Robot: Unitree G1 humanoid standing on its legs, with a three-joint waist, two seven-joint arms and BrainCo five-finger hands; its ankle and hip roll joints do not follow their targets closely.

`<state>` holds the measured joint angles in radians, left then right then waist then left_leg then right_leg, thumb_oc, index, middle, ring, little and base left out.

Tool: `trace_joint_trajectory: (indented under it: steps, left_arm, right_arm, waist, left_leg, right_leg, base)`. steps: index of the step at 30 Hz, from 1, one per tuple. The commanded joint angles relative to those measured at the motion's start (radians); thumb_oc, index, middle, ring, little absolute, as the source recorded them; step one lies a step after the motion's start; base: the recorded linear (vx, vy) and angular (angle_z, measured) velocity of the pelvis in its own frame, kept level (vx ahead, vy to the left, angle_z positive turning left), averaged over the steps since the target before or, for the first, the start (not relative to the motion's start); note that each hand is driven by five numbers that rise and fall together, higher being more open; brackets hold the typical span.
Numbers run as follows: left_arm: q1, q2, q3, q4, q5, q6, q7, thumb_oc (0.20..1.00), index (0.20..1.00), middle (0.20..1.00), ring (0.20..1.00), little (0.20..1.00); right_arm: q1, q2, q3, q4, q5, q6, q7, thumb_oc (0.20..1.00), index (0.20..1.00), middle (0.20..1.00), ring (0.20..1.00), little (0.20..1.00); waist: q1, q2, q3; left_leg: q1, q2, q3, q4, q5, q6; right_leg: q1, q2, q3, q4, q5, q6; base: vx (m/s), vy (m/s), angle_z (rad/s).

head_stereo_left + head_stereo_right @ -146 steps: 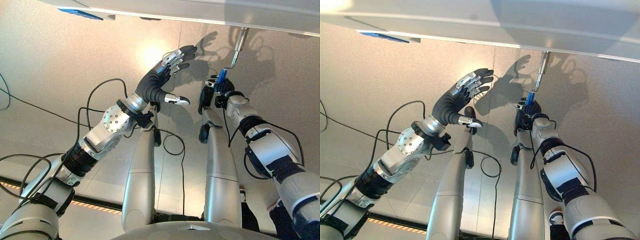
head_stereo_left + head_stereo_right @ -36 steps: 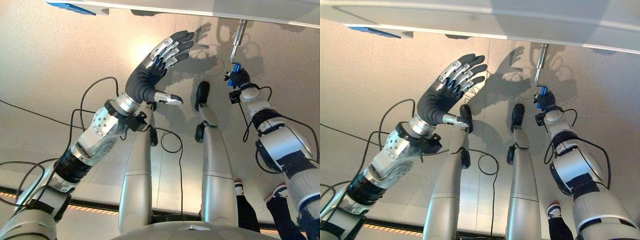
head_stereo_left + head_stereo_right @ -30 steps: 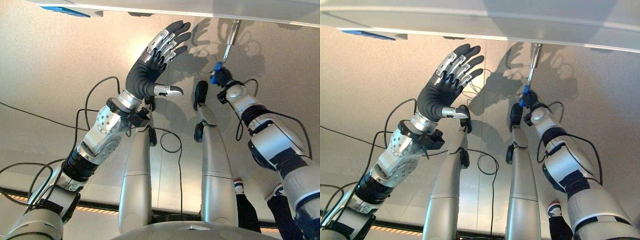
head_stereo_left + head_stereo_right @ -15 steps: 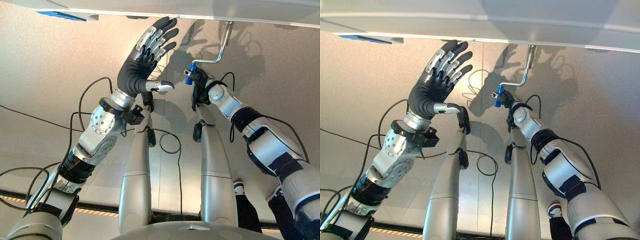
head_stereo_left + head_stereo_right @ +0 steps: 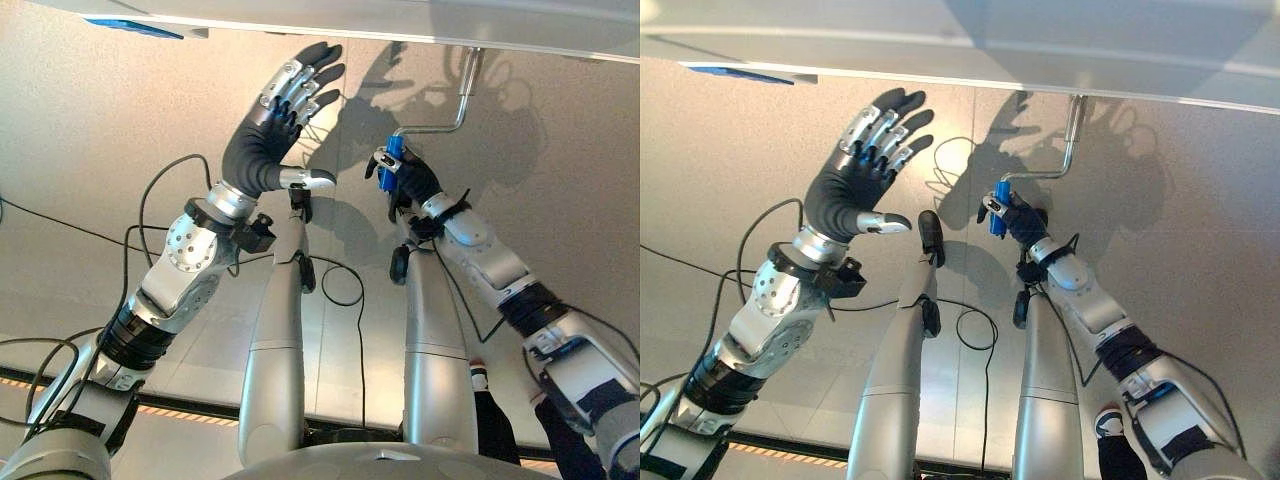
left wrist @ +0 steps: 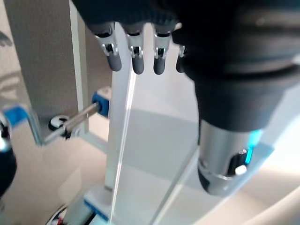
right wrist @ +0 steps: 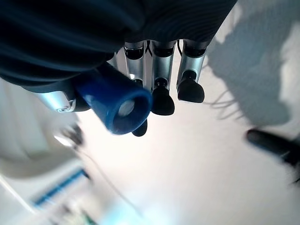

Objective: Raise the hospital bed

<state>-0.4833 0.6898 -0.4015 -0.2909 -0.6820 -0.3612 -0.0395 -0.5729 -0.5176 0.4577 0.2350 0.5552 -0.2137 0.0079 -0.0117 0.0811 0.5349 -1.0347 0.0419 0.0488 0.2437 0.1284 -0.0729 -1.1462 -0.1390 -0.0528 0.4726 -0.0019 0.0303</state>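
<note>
The hospital bed's pale frame runs along the top of both eye views. A bent metal crank hangs from its underside and ends in a blue grip. My right hand is shut on that grip, with the crank's arm pointing left from its shaft. In the right wrist view the blue grip sticks out of the curled fingers. My left hand is raised just below the frame, left of the crank, open with fingers spread and holding nothing. The left wrist view shows its straight fingers and the crank.
A blue label sits on the bed's edge at the upper left. Beige floor lies below, with a yellow-and-black striped line near the bottom. A person's shoe and dark trouser leg stand at the lower right.
My right hand has swung the blue grip from below the shaft round to its left, turning the crank. The left hand has drifted slightly left and stays open.
</note>
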Motion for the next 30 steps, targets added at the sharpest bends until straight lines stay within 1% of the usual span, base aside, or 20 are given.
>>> trace_joint_trajectory:
  steps: [1, 8, 10, 11, 12, 13, 14, 15, 16, 17, 18, 19, 20, 21, 22, 23, 24, 25, 27, 30]
  left_arm:
    - [0.081, 0.014, 0.059, -0.128, -0.011, -0.062, -0.043, 1.000, 1.000, 1.000, 1.000, 1.000]
    - [0.140, 0.015, 0.127, -0.160, -0.039, -0.058, -0.072, 1.000, 1.000, 1.000, 1.000, 1.000]
    - [0.147, 0.013, 0.135, -0.164, -0.046, -0.059, -0.078, 1.000, 1.000, 1.000, 1.000, 1.000]
    - [0.152, 0.007, 0.146, -0.169, -0.051, -0.058, -0.081, 1.000, 1.000, 1.000, 1.000, 1.000]
    - [0.152, 0.008, 0.146, -0.170, -0.051, -0.058, -0.081, 1.000, 1.000, 1.000, 1.000, 1.000]
    - [0.157, 0.005, 0.152, -0.173, -0.053, -0.057, -0.082, 1.000, 1.000, 1.000, 1.000, 1.000]
    - [0.163, 0.003, 0.159, -0.178, -0.055, -0.057, -0.082, 1.000, 1.000, 1.000, 1.000, 1.000]
    - [0.163, 0.003, 0.159, -0.178, -0.055, -0.057, -0.082, 1.000, 1.000, 1.000, 1.000, 1.000]
    - [0.166, 0.003, 0.164, -0.182, -0.060, -0.057, -0.082, 1.000, 1.000, 1.000, 1.000, 1.000]
    - [0.166, 0.003, 0.164, -0.182, -0.060, -0.057, -0.082, 1.000, 1.000, 1.000, 1.000, 1.000]
    - [0.169, -0.001, 0.170, -0.184, -0.061, -0.059, -0.078, 1.000, 1.000, 1.000, 1.000, 1.000]
    - [0.168, -0.001, 0.169, -0.183, -0.061, -0.059, -0.077, 1.000, 1.000, 1.000, 1.000, 1.000]
    - [0.168, -0.001, 0.175, -0.185, -0.064, -0.060, -0.078, 1.000, 1.000, 1.000, 1.000, 1.000]
    - [0.167, -0.001, 0.174, -0.185, -0.064, -0.060, -0.078, 1.000, 1.000, 1.000, 1.000, 1.000]
    - [0.165, 0.001, 0.180, -0.185, -0.066, -0.065, -0.077, 1.000, 1.000, 1.000, 1.000, 1.000]
    - [0.165, 0.001, 0.181, -0.185, -0.066, -0.065, -0.077, 1.000, 1.000, 1.000, 1.000, 1.000]
    - [0.160, -0.003, 0.175, -0.182, -0.075, -0.066, -0.085, 1.000, 1.000, 1.000, 1.000, 1.000]
    - [0.159, -0.003, 0.175, -0.181, -0.076, -0.066, -0.085, 1.000, 1.000, 1.000, 1.000, 1.000]
    - [0.150, -0.006, 0.170, -0.182, -0.075, -0.065, -0.081, 1.000, 1.000, 1.000, 1.000, 1.000]
    - [0.145, -0.008, 0.167, -0.184, -0.073, -0.063, -0.080, 1.000, 1.000, 1.000, 1.000, 1.000]
  right_arm:
    - [-0.001, 0.017, -0.165, -0.288, 0.150, -0.226, 0.029, 0.200, 0.200, 0.200, 0.200, 0.200]
    - [0.081, 0.028, -0.325, -0.375, 0.185, -0.286, -0.015, 0.200, 0.200, 0.200, 0.200, 0.200]
    - [0.088, 0.032, -0.344, -0.382, 0.185, -0.295, -0.024, 0.200, 0.200, 0.200, 0.200, 0.200]
    - [0.094, 0.042, -0.388, -0.400, 0.196, -0.314, -0.037, 0.200, 0.200, 0.200, 0.200, 0.200]
    - [0.095, 0.043, -0.388, -0.401, 0.195, -0.314, -0.037, 0.200, 0.200, 0.200, 0.200, 0.200]
    - [0.098, 0.049, -0.407, -0.404, 0.200, -0.323, -0.043, 0.200, 0.200, 0.200, 0.200, 0.200]
    - [0.100, 0.057, -0.435, -0.406, 0.201, -0.343, -0.070, 0.200, 0.200, 0.200, 0.200, 0.200]
    - [0.101, 0.058, -0.435, -0.406, 0.201, -0.343, -0.070, 0.200, 0.200, 0.200, 0.200, 0.200]
    - [0.102, 0.058, -0.463, -0.379, 0.193, -0.356, -0.110, 0.200, 0.200, 0.200, 0.200, 0.200]
    - [0.102, 0.058, -0.462, -0.378, 0.193, -0.356, -0.111, 0.200, 0.200, 0.200, 0.200, 0.200]
    - [0.100, 0.064, -0.501, -0.339, 0.191, -0.376, -0.153, 0.200, 0.200, 0.200, 0.200, 0.200]
    - [0.099, 0.064, -0.501, -0.338, 0.190, -0.377, -0.155, 0.200, 0.200, 0.200, 0.200, 0.200]
    - [0.093, 0.065, -0.534, -0.295, 0.162, -0.389, -0.202, 0.200, 0.200, 0.200, 0.200, 0.200]
    - [0.091, 0.065, -0.534, -0.294, 0.159, -0.389, -0.205, 0.200, 0.200, 0.200, 0.200, 0.200]
    - [0.077, 0.051, -0.558, -0.228, 0.114, -0.393, -0.267, 0.200, 0.200, 0.200, 0.200, 0.200]
    - [0.075, 0.051, -0.557, -0.226, 0.113, -0.393, -0.269, 0.200, 0.200, 0.200, 0.200, 0.200]
    - [0.047, 0.039, -0.590, -0.139, 0.109, -0.407, -0.318, 0.200, 0.200, 0.200, 0.200, 0.200]
    - [0.045, 0.038, -0.589, -0.137, 0.108, -0.409, -0.320, 0.200, 0.200, 0.200, 0.200, 0.200]
    - [0.019, 0.024, -0.611, -0.064, 0.105, -0.411, -0.357, 0.200, 0.200, 0.200, 0.200, 0.200]
    - [0.004, 0.013, -0.619, -0.021, 0.114, -0.413, -0.368, 0.200, 0.200, 0.200, 0.200, 0.200]
  waist:
    - [-0.062, 0.003, -0.015]
    - [-0.074, -0.006, -0.015]
    - [-0.075, -0.008, -0.015]
    - [-0.079, -0.011, -0.015]
    - [-0.079, -0.011, -0.015]
    - [-0.079, -0.011, -0.015]
    - [-0.081, -0.013, -0.015]
    - [-0.081, -0.014, -0.015]
    - [-0.083, -0.016, -0.015]
    - [-0.083, -0.016, -0.015]
    - [-0.085, -0.018, -0.015]
    - [-0.085, -0.018, -0.015]
    - [-0.086, -0.018, -0.015]
    - [-0.086, -0.018, -0.015]
    - [-0.084, -0.019, -0.015]
    - [-0.084, -0.018, -0.015]
    - [-0.083, -0.017, -0.015]
    - [-0.083, -0.017, -0.015]
    - [-0.082, -0.016, -0.015]
    - [-0.078, -0.013, -0.015]
  left_leg:
    - [0.004, -0.022, 0.010, 0.133, -0.115, 0.016]
    - [0.010, -0.016, 0.010, 0.128, -0.119, 0.013]
    - [0.012, -0.016, 0.011, 0.127, -0.120, 0.013]
    - [0.014, -0.015, 0.011, 0.126, -0.122, 0.013]
    - [0.014, -0.015, 0.011, 0.125, -0.122, 0.013]
    - [0.016, -0.015, 0.011, 0.124, -0.123, 0.012]
    - [0.018, -0.015, 0.011, 0.123, -0.124, 0.012]
    - [0.018, -0.015, 0.011, 0.123, -0.124, 0.012]
    - [0.021, -0.014, 0.012, 0.123, -0.126, 0.012]
    - [0.021, -0.014, 0.012, 0.123, -0.126, 0.012]
    - [0.022, -0.015, 0.011, 0.121, -0.127, 0.011]
    - [0.022, -0.015, 0.010, 0.121, -0.128, 0.011]
    - [0.023, -0.016, 0.009, 0.120, -0.129, 0.011]
    - [0.023, -0.016, 0.009, 0.120, -0.129, 0.011]
    - [0.024, -0.017, 0.007, 0.120, -0.130, 0.012]
    - [0.023, -0.017, 0.007, 0.120, -0.131, 0.012]
    - [0.025, -0.019, 0.005, 0.120, -0.132, 0.013]
    - [0.024, -0.018, 0.005, 0.120, -0.132, 0.013]
    - [0.024, -0.019, 0.001, 0.118, -0.133, 0.013]
    - [0.027, -0.020, 0.001, 0.114, -0.133, 0.013]
  right_leg:
    - [0.070, -0.006, 0.019, -0.120, 0.084, 0.134]
    - [0.076, 0.000, 0.020, -0.124, 0.077, 0.135]
    - [0.077, 0.000, 0.021, -0.122, 0.077, 0.136]
    - [0.078, 0.002, 0.021, -0.123, 0.075, 0.136]
    - [0.078, 0.002, 0.021, -0.123, 0.075, 0.136]
    - [0.079, 0.003, 0.021, -0.123, 0.074, 0.135]
    - [0.081, 0.003, 0.021, -0.124, 0.073, 0.135]
    - [0.081, 0.004, 0.021, -0.124, 0.073, 0.135]
    - [0.083, 0.004, 0.021, -0.126, 0.073, 0.135]
    - [0.083, 0.004, 0.021, -0.126, 0.073, 0.135]
    - [0.086, 0.004, 0.021, -0.129, 0.072, 0.137]
    - [0.086, 0.004, 0.021, -0.129, 0.072, 0.137]
    - [0.089, 0.003, 0.021, -0.131, 0.071, 0.136]
    - [0.089, 0.003, 0.021, -0.131, 0.070, 0.136]
    - [0.090, 0.002, 0.017, -0.129, 0.069, 0.136]
    - [0.090, 0.003, 0.017, -0.128, 0.069, 0.136]
    - [0.091, 0.002, 0.016, -0.127, 0.067, 0.136]
    - [0.091, 0.002, 0.016, -0.127, 0.067, 0.136]
    - [0.092, 0.002, 0.016, -0.129, 0.066, 0.136]
    - [0.093, 0.002, 0.016, -0.129, 0.065, 0.136]
  base:
    - [0.00, -0.014, 0.04]
    - [0.00, -0.005, 0.01]
    - [0.00, 0.000, 0.00]
    - [0.00, 0.000, 0.00]
    - [0.00, 0.000, 0.00]
    - [0.01, -0.009, -0.03]
    - [0.01, -0.009, -0.03]
    - [0.00, 0.000, 0.00]
    - [0.00, 0.000, 0.00]
    - [0.00, 0.000, 0.00]
    - [0.00, 0.000, 0.00]
    - [0.00, 0.000, 0.00]
    - [0.00, 0.000, 0.00]
    - [0.00, 0.000, 0.00]
    - [0.00, 0.000, 0.00]
    - [0.00, 0.000, 0.00]
    - [0.00, 0.000, 0.00]
    - [0.01, -0.012, 0.05]
    - [0.01, -0.007, 0.04]
    - [0.00, 0.000, 0.00]
